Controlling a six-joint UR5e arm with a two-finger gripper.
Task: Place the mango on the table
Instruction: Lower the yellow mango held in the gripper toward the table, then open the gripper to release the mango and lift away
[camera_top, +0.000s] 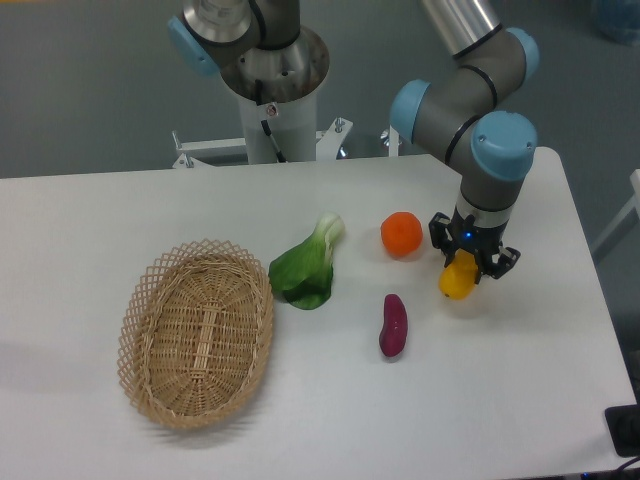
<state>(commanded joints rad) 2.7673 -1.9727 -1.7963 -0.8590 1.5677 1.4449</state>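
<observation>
The gripper (468, 266) has its jaws clamped on the mango (457, 281), right of the orange (401, 233) over the table (300, 400). An eggplant (393, 325) lies below-left of the orange.

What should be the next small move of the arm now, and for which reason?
Probably a short descent straight down, then opening. The pincer is closed on the mango, which seems to hang just above the table. The spot beneath looks bare, apart from the orange fruit and the purple vegetable, so lowering before release should keep it from rolling.
</observation>
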